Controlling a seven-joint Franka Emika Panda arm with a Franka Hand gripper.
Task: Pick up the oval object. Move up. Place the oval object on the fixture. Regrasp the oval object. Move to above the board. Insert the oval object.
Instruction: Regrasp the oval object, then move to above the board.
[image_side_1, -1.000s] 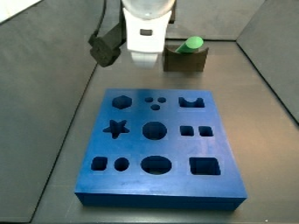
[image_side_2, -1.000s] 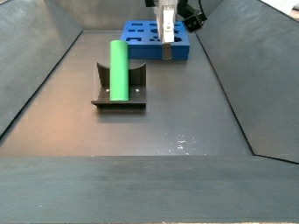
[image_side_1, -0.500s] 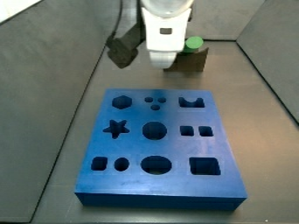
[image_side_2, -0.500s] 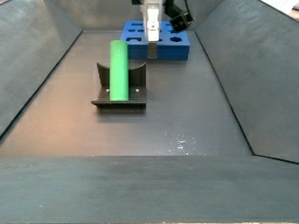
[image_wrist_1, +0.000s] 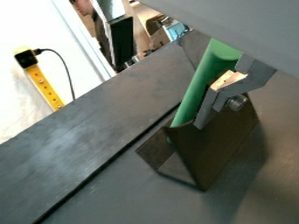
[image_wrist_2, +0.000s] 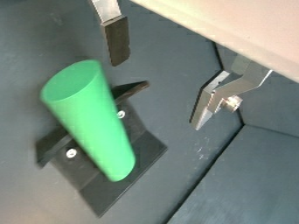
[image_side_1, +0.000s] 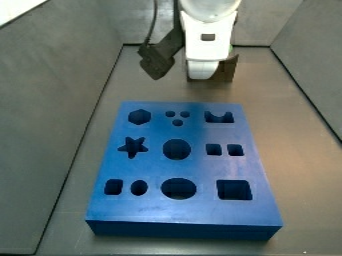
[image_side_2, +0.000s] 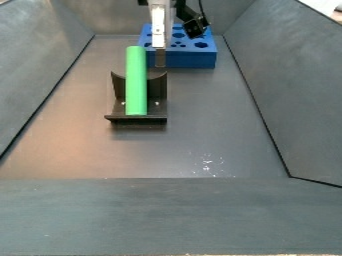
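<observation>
The oval object (image_side_2: 134, 80), a bright green peg, lies on its side on the dark fixture (image_side_2: 138, 112). My gripper (image_side_2: 156, 42) hangs open just behind and above it, close to its end, between the peg and the blue board (image_side_2: 189, 53). In a wrist view the oval object (image_wrist_2: 93, 131) lies off to one side of the gap between the fingers (image_wrist_2: 114, 39), and the gripper (image_wrist_2: 163, 74) holds nothing. Another wrist view shows the oval object (image_wrist_1: 205, 79) beside a silver finger (image_wrist_1: 225, 90). In a side view the gripper (image_side_1: 201, 66) hides the peg and most of the fixture (image_side_1: 231, 68).
The board (image_side_1: 181, 165) with its dark cut-out holes fills the middle of the floor. Sloping grey walls (image_side_2: 47, 70) close in the workspace on both sides. A yellow power strip (image_wrist_1: 41, 74) sits outside the enclosure.
The gripper has moved away from above the board's far edge and over to the fixture and the peg. It stays open; the peg has not moved.
</observation>
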